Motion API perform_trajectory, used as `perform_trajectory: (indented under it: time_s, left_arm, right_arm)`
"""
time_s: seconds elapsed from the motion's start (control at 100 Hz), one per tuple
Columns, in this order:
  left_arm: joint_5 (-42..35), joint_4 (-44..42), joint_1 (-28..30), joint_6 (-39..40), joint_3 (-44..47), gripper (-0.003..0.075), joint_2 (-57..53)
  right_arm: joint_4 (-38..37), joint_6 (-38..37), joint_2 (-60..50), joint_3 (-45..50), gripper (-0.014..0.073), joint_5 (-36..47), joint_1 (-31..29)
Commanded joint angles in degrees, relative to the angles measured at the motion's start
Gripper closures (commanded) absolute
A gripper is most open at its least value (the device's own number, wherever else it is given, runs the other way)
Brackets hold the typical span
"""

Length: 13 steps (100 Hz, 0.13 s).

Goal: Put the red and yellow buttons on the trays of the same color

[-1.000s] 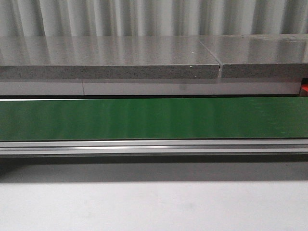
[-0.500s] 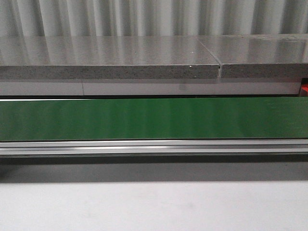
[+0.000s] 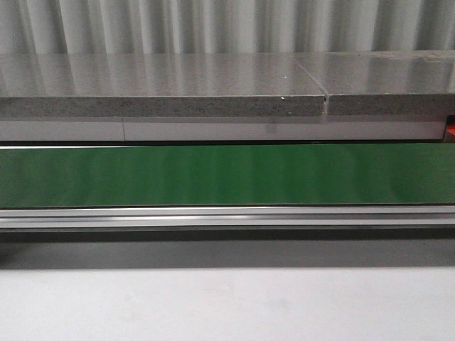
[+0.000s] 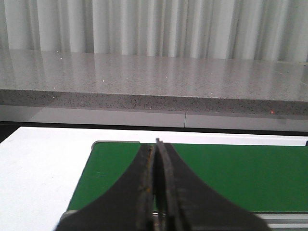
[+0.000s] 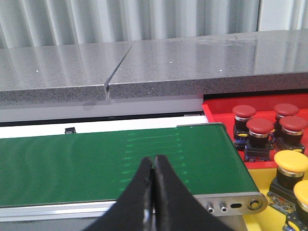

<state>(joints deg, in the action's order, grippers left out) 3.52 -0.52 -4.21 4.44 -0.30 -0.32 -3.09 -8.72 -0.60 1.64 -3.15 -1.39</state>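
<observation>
In the right wrist view, several red buttons (image 5: pixel 260 127) stand on a red tray (image 5: pixel 216 107) past the belt's end. Two yellow buttons (image 5: pixel 290 162) stand on a yellow tray (image 5: pixel 262 183) beside it. My right gripper (image 5: pixel 154 160) is shut and empty, over the near edge of the green conveyor belt (image 5: pixel 120 154), well short of the trays. In the left wrist view my left gripper (image 4: pixel 156 143) is shut and empty above the belt's other end (image 4: pixel 231 173). The front view shows only bare belt (image 3: pixel 227 174), no button and no gripper.
A grey speckled stone ledge (image 3: pixel 156 92) runs behind the belt, with a seam (image 3: pixel 323 96) toward the right. An aluminium rail (image 3: pixel 227 217) edges the belt's near side. White table surface (image 3: pixel 213 305) lies in front. A sliver of red (image 3: pixel 450 132) shows at the far right.
</observation>
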Motion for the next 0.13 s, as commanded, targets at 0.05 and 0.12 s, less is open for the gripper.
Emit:
perform_trajectory:
  time_s: [0.05, 0.12]
  left_arm:
    - [-4.3, 0.5, -0.1, -0.1, 3.5, 0.0733, -1.7]
    - [-4.3, 0.5, -0.1, -0.1, 3.5, 0.0733, -1.7]
  right_arm:
    - [-0.7, 0.0, -0.9, -1.1, 0.066, 4.5, 0.0]
    - [-0.7, 0.0, -0.9, -1.1, 0.066, 4.5, 0.0]
